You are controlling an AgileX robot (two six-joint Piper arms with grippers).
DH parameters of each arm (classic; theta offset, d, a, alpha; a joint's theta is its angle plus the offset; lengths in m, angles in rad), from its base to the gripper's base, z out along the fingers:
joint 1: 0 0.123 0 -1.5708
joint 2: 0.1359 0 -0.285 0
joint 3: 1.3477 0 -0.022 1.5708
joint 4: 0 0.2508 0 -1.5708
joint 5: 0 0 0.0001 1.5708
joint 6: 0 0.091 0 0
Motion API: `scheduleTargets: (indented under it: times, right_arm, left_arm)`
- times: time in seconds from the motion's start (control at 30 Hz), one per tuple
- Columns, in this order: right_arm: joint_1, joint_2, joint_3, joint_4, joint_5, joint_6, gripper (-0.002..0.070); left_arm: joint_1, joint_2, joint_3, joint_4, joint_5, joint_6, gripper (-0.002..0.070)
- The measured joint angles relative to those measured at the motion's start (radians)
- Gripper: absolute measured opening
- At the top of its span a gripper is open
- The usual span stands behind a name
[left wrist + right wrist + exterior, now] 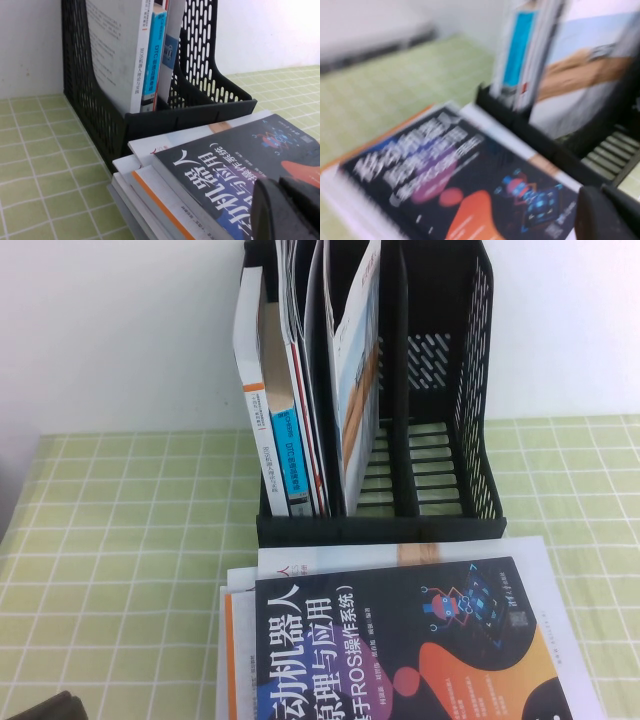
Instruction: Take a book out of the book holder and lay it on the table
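Note:
The black book [400, 650] with big white characters and orange, pink and purple shapes lies flat, cover up, on top of a stack on the green grid table [120, 540], just in front of the black book holder [440, 390]. It also shows in the left wrist view [235, 165] and the right wrist view [450, 185]. My left gripper [285, 210] hovers well above the table, to the left of the stack, fingers together and empty. My right gripper [607, 215] is in the air away from the book, fingers together and empty.
Under the black book lie a white book with an orange border [165, 200] and other white books. The holder's left slots hold upright books, one with a blue band [290, 455], and a leaning magazine [355, 360]. A white wall stands behind.

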Motion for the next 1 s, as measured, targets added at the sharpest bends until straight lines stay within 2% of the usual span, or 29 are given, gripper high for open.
scheduleTargets:
  times: [0.1, 0.2, 0.4, 0.73, 1.0]
  right_arm:
    - [0.000, -0.133, 0.075, -0.137, -0.004, 0.193, 0.0004]
    - [0.000, -0.230, 0.113, -0.173, -0.011, 0.248, 0.0004]
    - [0.000, -0.322, 0.141, -0.179, -0.011, 0.266, 0.0004]
    - [0.000, -0.326, 0.143, -0.179, -0.011, 0.266, 0.0004]
    - [0.000, -0.326, 0.143, -0.179, -0.011, 0.266, 0.0004]
  left_arm:
    - [0.000, 0.000, 0.007, -0.004, -0.016, 0.000, -0.0003]
    - [0.000, 0.000, 0.007, -0.004, -0.022, 0.000, -0.0003]
    - [0.000, 0.000, 0.007, -0.004, -0.014, 0.000, -0.0003]
    - [0.000, 0.000, 0.018, -0.002, 0.011, 0.000, -0.0003]
    - [0.000, -0.008, 0.127, 0.219, -0.054, 0.004, -0.0003]
